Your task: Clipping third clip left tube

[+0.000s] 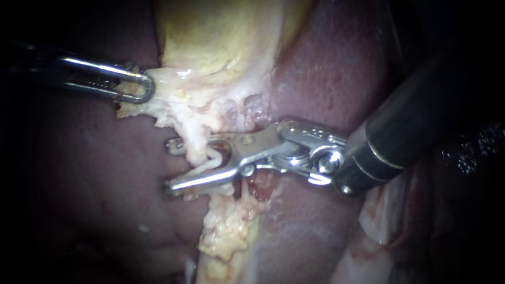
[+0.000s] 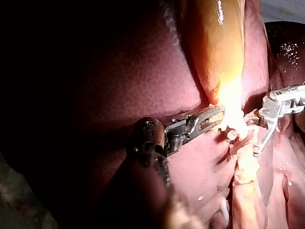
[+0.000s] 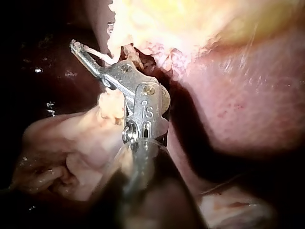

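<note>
Tube point(image 1: 195, 150): pale, fatty strand running from the ragged lower edge of the gallbladder point(image 1: 221, 37) down to a lumpy yellow fat column point(image 1: 226, 231). A white clip point(image 1: 208, 162) lies open around it, between the jaws.

Surroundings: dark red liver point(image 1: 105, 173) lies bare on both sides of the tube. To the view's left of the jaw tips the liver surface is open. To the right, the right shaft and wrist fill the space. The view's margins fall off into shadow.

Right instrument point(image 1: 169, 165): the shaft comes in from the upper right and its wrist is bent toward the tube. The jaws are apart with a clear gap and straddle the tube, one above and one below in the endoscope view. The tube drapes over the upper jaw and passes behind the lower one. Both tips project past the tube over the liver. A white clip can be made out. In the right wrist view one jaw reaches ahead under the pale tissue edge; the other is hidden.

Left instrument point(image 1: 138, 87): the shaft comes in high from the left and lies nearly level. The slotted jaws are clamped on the pale tissue flap point(image 1: 158, 100) at the gallbladder's edge, well apart from the right jaws. In the left wrist view point(image 2: 212, 117) the jaws lie together, biting the brightly lit flap.
</note>
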Robot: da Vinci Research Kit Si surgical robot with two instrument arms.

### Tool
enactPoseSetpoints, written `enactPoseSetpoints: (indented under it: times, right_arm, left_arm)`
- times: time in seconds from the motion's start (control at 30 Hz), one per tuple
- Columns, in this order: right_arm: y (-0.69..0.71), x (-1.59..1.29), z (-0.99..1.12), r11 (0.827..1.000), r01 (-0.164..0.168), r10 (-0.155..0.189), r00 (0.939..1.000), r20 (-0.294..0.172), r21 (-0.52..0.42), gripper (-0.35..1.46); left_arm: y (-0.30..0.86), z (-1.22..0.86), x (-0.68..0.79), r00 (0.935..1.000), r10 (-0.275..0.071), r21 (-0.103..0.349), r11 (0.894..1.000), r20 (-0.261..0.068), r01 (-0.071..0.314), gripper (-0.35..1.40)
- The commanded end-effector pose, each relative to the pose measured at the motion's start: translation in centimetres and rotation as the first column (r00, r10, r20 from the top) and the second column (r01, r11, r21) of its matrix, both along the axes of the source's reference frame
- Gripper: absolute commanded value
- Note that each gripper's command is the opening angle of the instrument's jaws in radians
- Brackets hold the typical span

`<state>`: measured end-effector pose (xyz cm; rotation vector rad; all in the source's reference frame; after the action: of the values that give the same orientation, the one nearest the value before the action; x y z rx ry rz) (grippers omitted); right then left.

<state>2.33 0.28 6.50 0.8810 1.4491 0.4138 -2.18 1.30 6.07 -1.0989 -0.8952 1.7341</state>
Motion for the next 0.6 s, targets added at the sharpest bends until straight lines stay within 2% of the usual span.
enactPoseSetpoints:
  times: [0.03,0.17,0.37,0.6]
  right_arm:
    - [-0.01,0.00,-0.05,1.000,0.002,-0.002,1.0000,-0.002,0.000,0.46]
    - [-0.04,0.03,-0.15,1.000,0.006,-0.006,1.0000,-0.005,0.002,0.44]
    - [-0.06,0.04,-0.18,1.000,0.008,-0.008,1.0000,-0.005,0.008,0.39]
    - [-0.06,-0.01,-0.18,1.000,0.011,-0.011,0.9999,-0.003,0.019,0.21]
  left_arm:
    - [0.00,0.00,0.00,1.0000,0.000,0.000,1.000,0.000,0.000,-0.35]
    - [0.00,0.00,0.00,1.0000,0.001,0.000,1.000,0.000,-0.001,-0.35]
    - [0.00,0.00,0.00,1.0000,0.001,0.000,1.000,0.000,-0.001,-0.35]
    - [0.00,0.01,0.00,1.0000,0.001,0.000,1.000,0.001,-0.001,-0.35]
